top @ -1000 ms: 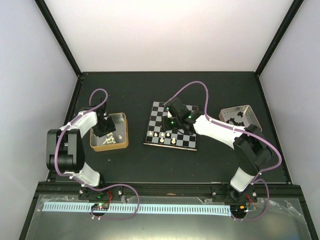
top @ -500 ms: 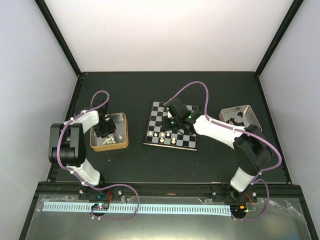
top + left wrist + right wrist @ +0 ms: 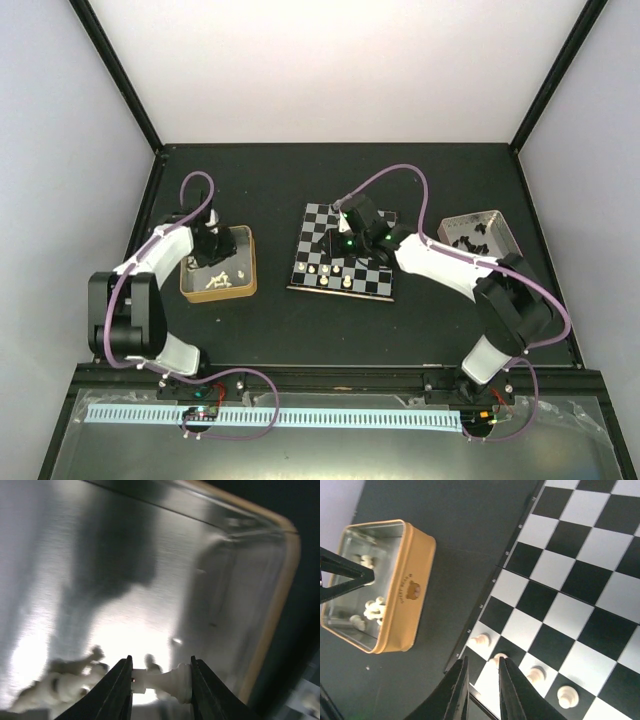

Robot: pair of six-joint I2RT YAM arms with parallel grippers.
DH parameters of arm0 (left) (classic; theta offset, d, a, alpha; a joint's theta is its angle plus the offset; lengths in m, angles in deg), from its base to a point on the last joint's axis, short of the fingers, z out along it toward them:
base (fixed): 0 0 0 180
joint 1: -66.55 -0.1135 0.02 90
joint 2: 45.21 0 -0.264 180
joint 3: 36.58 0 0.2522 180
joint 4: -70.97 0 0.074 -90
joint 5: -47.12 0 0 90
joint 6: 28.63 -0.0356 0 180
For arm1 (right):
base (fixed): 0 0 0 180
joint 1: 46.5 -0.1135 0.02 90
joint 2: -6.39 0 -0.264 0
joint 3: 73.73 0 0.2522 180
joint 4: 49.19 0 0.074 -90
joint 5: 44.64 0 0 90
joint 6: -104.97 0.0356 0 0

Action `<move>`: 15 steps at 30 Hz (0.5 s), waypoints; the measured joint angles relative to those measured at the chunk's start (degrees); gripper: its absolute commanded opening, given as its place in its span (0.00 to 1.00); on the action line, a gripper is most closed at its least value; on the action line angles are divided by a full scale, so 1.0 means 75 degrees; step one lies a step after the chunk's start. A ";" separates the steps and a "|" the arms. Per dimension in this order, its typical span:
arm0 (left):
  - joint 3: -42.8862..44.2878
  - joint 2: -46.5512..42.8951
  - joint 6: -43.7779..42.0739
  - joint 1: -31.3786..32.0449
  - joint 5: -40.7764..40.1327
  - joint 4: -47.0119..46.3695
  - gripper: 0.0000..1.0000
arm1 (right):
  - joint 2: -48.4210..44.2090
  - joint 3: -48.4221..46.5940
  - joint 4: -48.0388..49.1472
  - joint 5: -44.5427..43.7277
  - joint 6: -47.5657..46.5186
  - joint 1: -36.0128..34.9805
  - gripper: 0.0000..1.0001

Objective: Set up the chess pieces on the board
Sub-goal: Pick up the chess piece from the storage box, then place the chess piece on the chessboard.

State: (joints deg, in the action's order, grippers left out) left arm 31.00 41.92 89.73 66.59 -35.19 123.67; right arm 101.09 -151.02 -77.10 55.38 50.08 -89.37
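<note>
The board lies mid-table, with several cream-white chess pieces along its near edge; they also show in the right wrist view. My right gripper hovers over the board's left-middle part, jaws a little apart and empty, fingertips well above the board. My left gripper is inside the gold-sided tin, shut on a cream-white piece held crosswise between its fingers. More white pieces lie on the tin's floor below.
A silvery tin with black pieces stands at the right of the board. In the right wrist view the gold tin sits left of the board, with my left gripper's fingers inside it.
My left gripper has shifted towards the tin's far side, above the loose pieces. My right gripper has drawn back a little from the white pieces on the board.
</note>
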 measured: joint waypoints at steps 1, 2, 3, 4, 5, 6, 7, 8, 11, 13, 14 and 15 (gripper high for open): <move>0.0000 -0.0154 0.0047 0.0055 0.0187 -0.0006 0.25 | -0.0061 0.0102 0.0181 0.0119 0.0070 0.0023 0.23; 0.0000 -0.0321 0.0125 0.0140 0.0423 -0.0020 0.25 | -0.0125 0.0236 0.0423 0.0245 0.0137 0.0035 0.24; 0.0000 -0.0460 0.0221 0.0236 0.0647 -0.0044 0.25 | -0.0187 0.0373 0.0682 0.0367 0.0198 0.0052 0.26; 0.0000 -0.0580 0.0323 0.0341 0.0854 -0.0073 0.25 | -0.0248 0.0530 0.0991 0.0501 0.0274 0.0061 0.27; 0.0000 -0.0697 0.0469 0.0472 0.1090 -0.0114 0.25 | -0.0297 0.0688 0.1309 0.0621 0.0350 0.0064 0.32; 0.0000 -0.0828 0.0659 0.0629 0.1326 -0.0172 0.25 | -0.0350 0.0845 0.1597 0.0740 0.0431 0.0064 0.39; 0.0000 -0.0938 0.0839 0.0775 0.1533 -0.0221 0.25 | -0.0420 0.1081 0.2025 0.0868 0.0493 0.0064 0.42; -0.0003 -0.1070 0.1046 0.0933 0.1749 -0.0289 0.25 | -0.0490 0.1291 0.2358 0.0965 0.0574 0.0064 0.46; -0.0058 -0.1521 0.1856 0.1399 0.2384 -0.0676 0.24 | -0.0781 0.2057 0.3453 0.1151 0.0758 0.0058 0.54; -0.0312 -0.1874 0.2626 0.1649 0.2850 -0.1224 0.24 | -0.1116 0.2725 0.4226 0.1209 0.0819 0.0055 0.58; -0.0466 -0.2017 0.3010 0.1743 0.3051 -0.1475 0.24 | -0.1233 0.2940 0.4465 0.1227 0.0866 0.0055 0.60; -0.0656 -0.2151 0.3465 0.1851 0.3276 -0.1789 0.23 | -0.1399 0.3238 0.4829 0.1247 0.0863 0.0052 0.61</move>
State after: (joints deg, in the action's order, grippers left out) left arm 26.09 25.79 115.72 80.46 -10.63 110.25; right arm 90.59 -126.74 -40.89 64.73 56.55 -88.98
